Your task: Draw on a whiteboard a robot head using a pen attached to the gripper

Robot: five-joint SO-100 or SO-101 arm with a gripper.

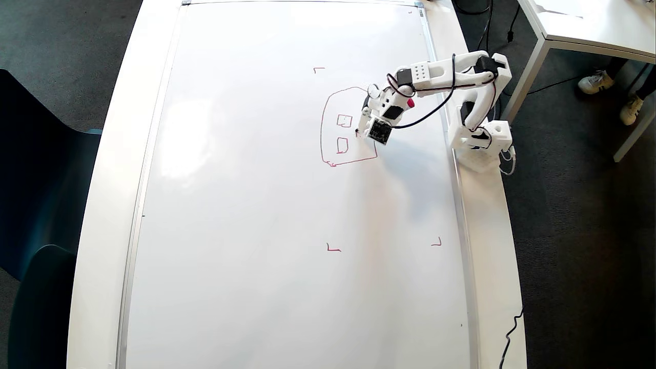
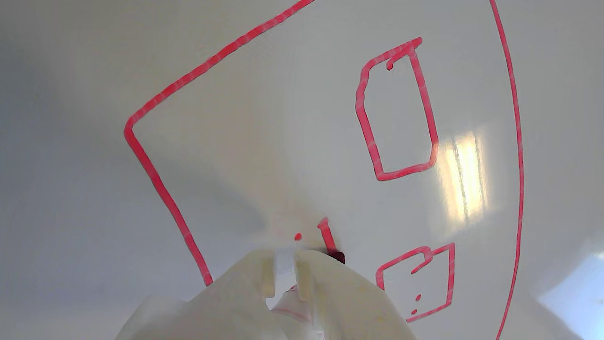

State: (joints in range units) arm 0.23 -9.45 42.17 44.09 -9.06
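Whiteboard (image 1: 256, 230) lies flat on the table, filling it; arm base sits off its right edge in the overhead view so the reach covers the marked corner zone. Robot head (image 1: 328, 133) sits upper right: arched outline, two small squares inside. Gripper (image 2: 285, 269) clenched around the pen (image 2: 284, 259), tip down inside the outline beside a short fresh stroke, probably a mouth starting. Tip contact itself is hidden behind the fingers.

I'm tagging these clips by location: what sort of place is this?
Probably an office or lab room: dark carpet, a white table with someone's sneakers beside it, and a whiteboard laid flat under a small arm whose tool draws.
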